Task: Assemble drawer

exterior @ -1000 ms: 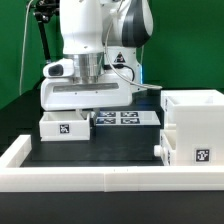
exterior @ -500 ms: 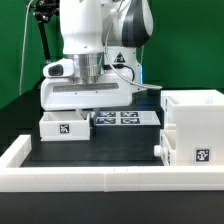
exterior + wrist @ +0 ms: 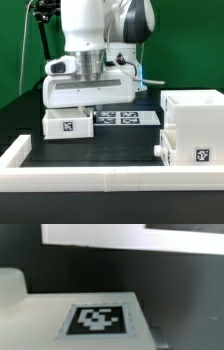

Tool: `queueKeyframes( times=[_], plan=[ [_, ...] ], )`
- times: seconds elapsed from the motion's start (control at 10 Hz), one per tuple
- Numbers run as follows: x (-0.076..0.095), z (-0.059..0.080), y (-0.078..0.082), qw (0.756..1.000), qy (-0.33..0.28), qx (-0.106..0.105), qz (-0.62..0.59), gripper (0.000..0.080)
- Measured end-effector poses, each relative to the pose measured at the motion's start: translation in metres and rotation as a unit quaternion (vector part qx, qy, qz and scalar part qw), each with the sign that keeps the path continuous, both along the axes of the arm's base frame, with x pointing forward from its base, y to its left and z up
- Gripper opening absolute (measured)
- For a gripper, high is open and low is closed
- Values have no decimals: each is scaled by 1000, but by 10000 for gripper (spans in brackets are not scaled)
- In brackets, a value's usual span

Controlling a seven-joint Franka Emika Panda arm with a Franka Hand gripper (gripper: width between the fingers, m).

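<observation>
The large white hollow shell [image 3: 192, 125] of the drawer stands at the exterior view's right, with a tag on its front. A small white part [image 3: 160, 147] juts from its lower left side. A small shallow tray [image 3: 67, 125] with a tag on its front lies at the left. My gripper [image 3: 88, 107] holds the tray's back edge, its fingers mostly hidden under the white hand. The wrist view shows a white tray surface with a tag [image 3: 97, 318] close below. The jaws are nearly closed, on the tray's edge.
The marker board [image 3: 125, 118] lies flat on the dark table between tray and shell. A long low white border wall [image 3: 90, 178] runs along the front and up the left side. A white edge [image 3: 130, 235] crosses the far side of the wrist view.
The hand has risen slightly together with the tray. The shell and the marker board have not moved.
</observation>
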State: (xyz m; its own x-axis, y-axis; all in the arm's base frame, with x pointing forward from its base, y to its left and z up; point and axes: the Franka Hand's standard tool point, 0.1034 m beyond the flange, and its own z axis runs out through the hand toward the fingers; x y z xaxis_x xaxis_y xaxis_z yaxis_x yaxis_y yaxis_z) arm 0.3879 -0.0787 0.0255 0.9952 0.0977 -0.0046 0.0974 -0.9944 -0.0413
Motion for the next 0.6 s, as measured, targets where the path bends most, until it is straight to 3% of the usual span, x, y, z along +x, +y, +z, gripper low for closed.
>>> queueKeyframes(
  times=[0.3,0.6],
  plan=[
    [18,25,14,998,15,12,57,42],
    [15,21,12,996,13,12,91,42]
  ],
)
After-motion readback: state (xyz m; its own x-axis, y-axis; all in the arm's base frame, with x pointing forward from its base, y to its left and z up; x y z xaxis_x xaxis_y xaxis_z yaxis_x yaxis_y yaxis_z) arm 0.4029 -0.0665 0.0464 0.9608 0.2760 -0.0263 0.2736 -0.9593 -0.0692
